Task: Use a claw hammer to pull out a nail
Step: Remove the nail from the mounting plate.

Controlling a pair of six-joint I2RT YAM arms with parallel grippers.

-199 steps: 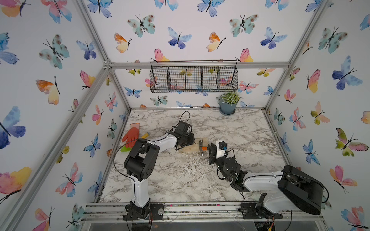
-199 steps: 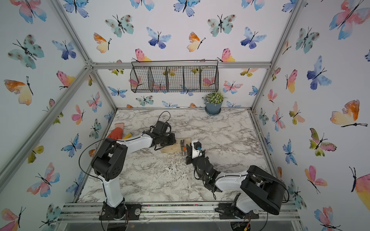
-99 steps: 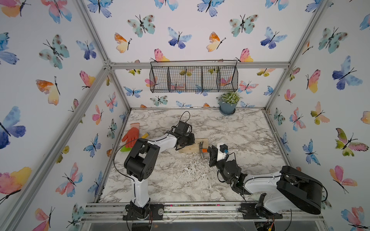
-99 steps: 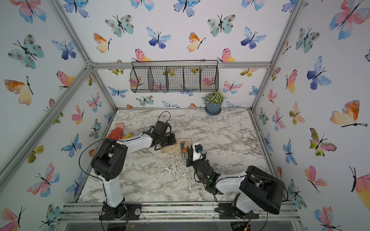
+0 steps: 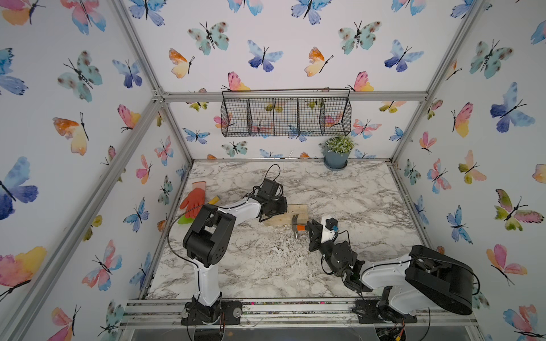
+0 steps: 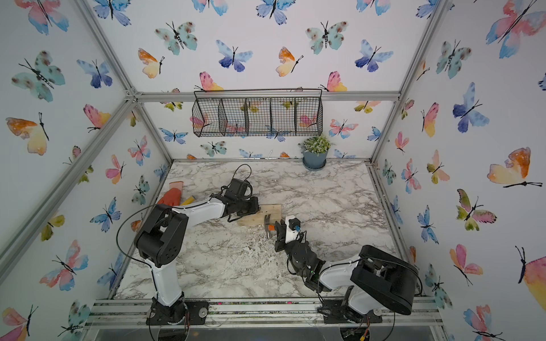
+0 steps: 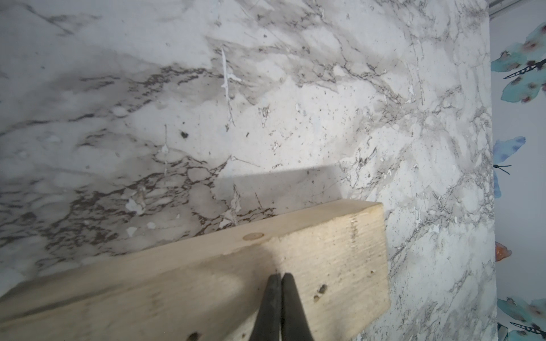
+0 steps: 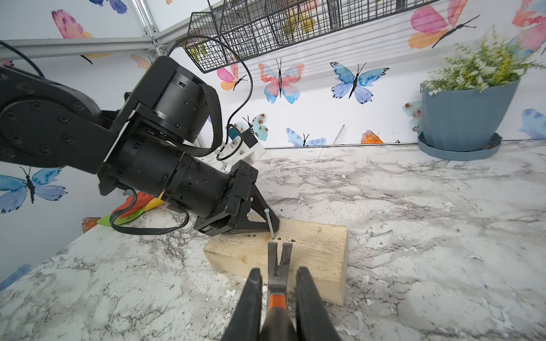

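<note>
The right gripper (image 8: 279, 273) is seen clamped on the claw hammer (image 8: 277, 282). Its two black fingers (image 8: 251, 295) are set against the sides of the black rubber handle, just behind the bright orange neck. The hammer's head is of dark silver steel, and its forked claw is pointed away from the gripper, over the near edge of a pale wooden block (image 8: 313, 251). The claw tips are held just short of the nail (image 8: 269, 224), which stands slightly tilted in the block's top with most of its shank exposed. Whether claw and nail touch cannot be told.

The left gripper (image 7: 280, 279) is shown with its fingertips shut together on nothing, pressed onto the block's top just beside the nail. Several small dark holes are seen in the wood.

The block is laid flat near the middle of the marble-patterned table (image 5: 266, 265). An orange glove (image 5: 193, 197) is seen at the table's left edge, a potted plant (image 5: 338, 153) at the back, and a wire basket (image 5: 285, 116) hung on the back wall.
</note>
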